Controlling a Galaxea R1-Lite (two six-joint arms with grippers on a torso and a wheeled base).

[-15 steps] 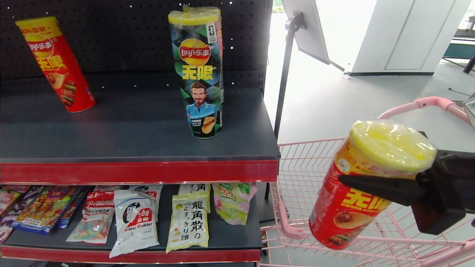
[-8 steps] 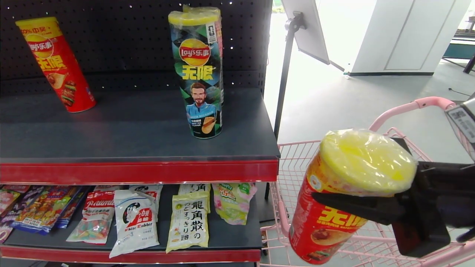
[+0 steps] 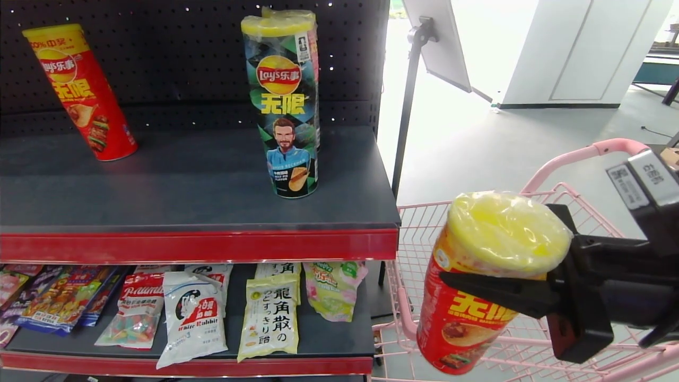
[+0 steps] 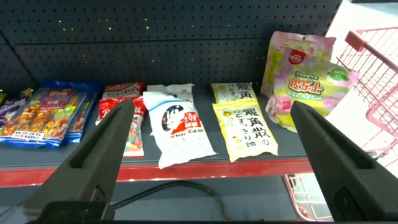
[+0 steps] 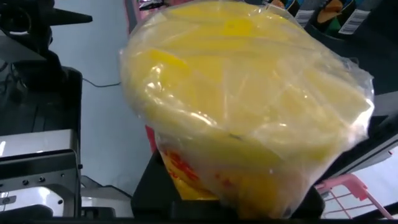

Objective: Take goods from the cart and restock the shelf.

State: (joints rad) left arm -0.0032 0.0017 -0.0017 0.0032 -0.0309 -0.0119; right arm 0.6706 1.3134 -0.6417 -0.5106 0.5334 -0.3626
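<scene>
My right gripper [image 3: 506, 278] is shut on a red chip can with a yellow lid [image 3: 485, 276], held tilted above the near left corner of the pink cart [image 3: 557, 350], to the right of the shelf. The lid fills the right wrist view as the same red chip can [image 5: 249, 106]. On the upper shelf board [image 3: 185, 196] stand a dark chip can [image 3: 284, 103] and, at the far left, a leaning red chip can [image 3: 79, 90]. My left gripper [image 4: 214, 162] is open, low in front of the lower shelf's snack bags [image 4: 180, 127].
The lower shelf holds several snack bags [image 3: 262, 313]. The upper shelf has bare board between the two cans and in front of them, with a red front lip [image 3: 212, 246]. A sign stand pole [image 3: 406, 106] rises behind the cart.
My right gripper has carried the red chip can left and slightly down, closer to the shelf's right end. The shelf items have not moved.
</scene>
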